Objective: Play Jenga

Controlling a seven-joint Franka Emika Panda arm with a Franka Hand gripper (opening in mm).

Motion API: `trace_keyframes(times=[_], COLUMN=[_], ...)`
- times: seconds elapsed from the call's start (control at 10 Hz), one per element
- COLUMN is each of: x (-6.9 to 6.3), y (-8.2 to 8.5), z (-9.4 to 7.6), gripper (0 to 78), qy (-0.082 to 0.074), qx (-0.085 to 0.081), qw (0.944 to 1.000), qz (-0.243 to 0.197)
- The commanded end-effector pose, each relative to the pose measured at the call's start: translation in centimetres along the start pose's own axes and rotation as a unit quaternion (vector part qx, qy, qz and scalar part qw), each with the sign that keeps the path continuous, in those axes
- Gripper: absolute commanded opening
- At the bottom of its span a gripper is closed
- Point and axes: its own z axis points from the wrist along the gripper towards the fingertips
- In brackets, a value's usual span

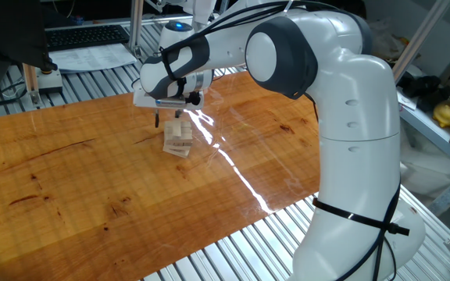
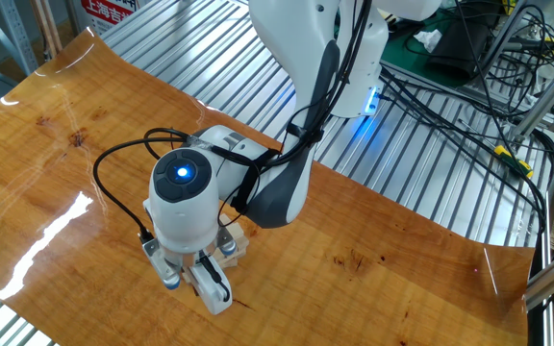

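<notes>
The Jenga tower (image 1: 179, 139) is a short stack of pale wooden blocks on the wooden board (image 1: 92, 179), just left of a bright glare streak. My gripper (image 1: 170, 120) hangs low behind the tower, pointing down. Its dark fingers reach down close to the board, and the left finger (image 1: 158, 120) stands a little clear of the blocks. The jaws are open with nothing held. In the other fixed view the arm's wrist (image 2: 187, 204) covers the gripper, and only a corner of the tower (image 2: 238, 240) shows.
A keyboard (image 1: 84, 35) and papers (image 1: 92, 56) lie beyond the board's far edge on the slatted metal table (image 1: 233, 254). The arm's white base (image 1: 358, 179) stands at the right. Cables (image 2: 469, 106) run across the metal top.
</notes>
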Motion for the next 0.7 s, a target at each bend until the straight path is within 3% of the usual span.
trace_keyframes(times=[0.1, 0.6, 0.7], x=[-0.11, -0.11, -0.34], y=[0.01, 0.01, 0.24], z=[-0.15, -0.15, -0.33], gripper=[1.1, 1.1, 1.1], qy=[-0.002, -0.002, -0.011], qx=[-0.001, -0.001, 0.003], qw=[1.0000, 1.0000, 0.9998], qz=[0.001, 0.001, 0.014])
